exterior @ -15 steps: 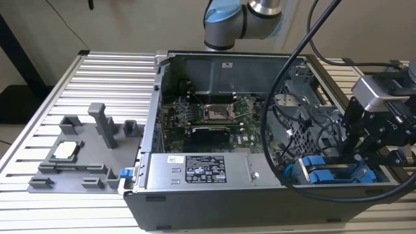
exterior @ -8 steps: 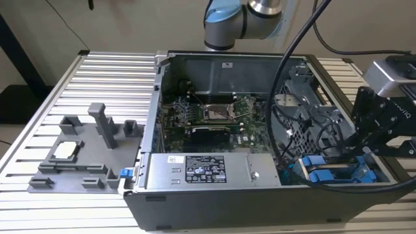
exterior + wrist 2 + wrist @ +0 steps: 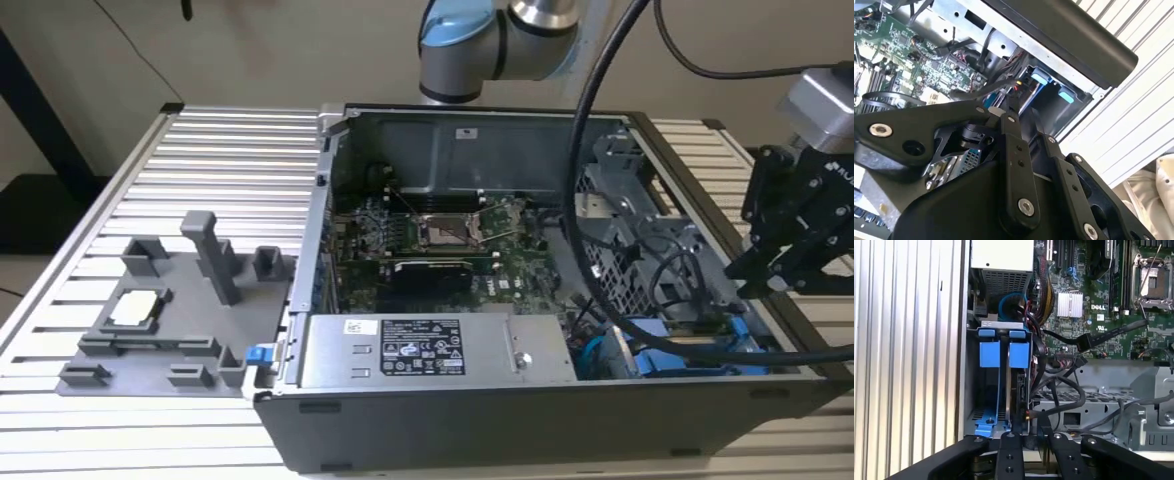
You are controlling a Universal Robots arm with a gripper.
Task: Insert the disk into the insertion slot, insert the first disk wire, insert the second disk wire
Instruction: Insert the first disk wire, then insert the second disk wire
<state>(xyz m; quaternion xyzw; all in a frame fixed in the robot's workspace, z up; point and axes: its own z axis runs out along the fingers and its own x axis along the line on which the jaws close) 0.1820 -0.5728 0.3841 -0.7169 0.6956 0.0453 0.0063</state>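
in the exterior view the open computer case (image 3: 441, 425) lies on the slatted tabletop (image 3: 227, 160). the gripper (image 3: 747, 285) hangs over the side of the case at the exterior view's right, just above the insertion slot (image 3: 687, 358) with blue trim in the near right corner of the case.

in the second wrist view the fingers (image 3: 1015, 150) are slightly apart beside the end of a black disk wire (image 3: 979, 89), near two blue tabs (image 3: 1040, 77) by the case wall.

in the first wrist view the disk (image 3: 1018, 387) stands on its edge inside the insertion slot, close to the outer wall of the case. the wire end, with red and yellow on it, is just beside the end of the disk, right at the gripper.
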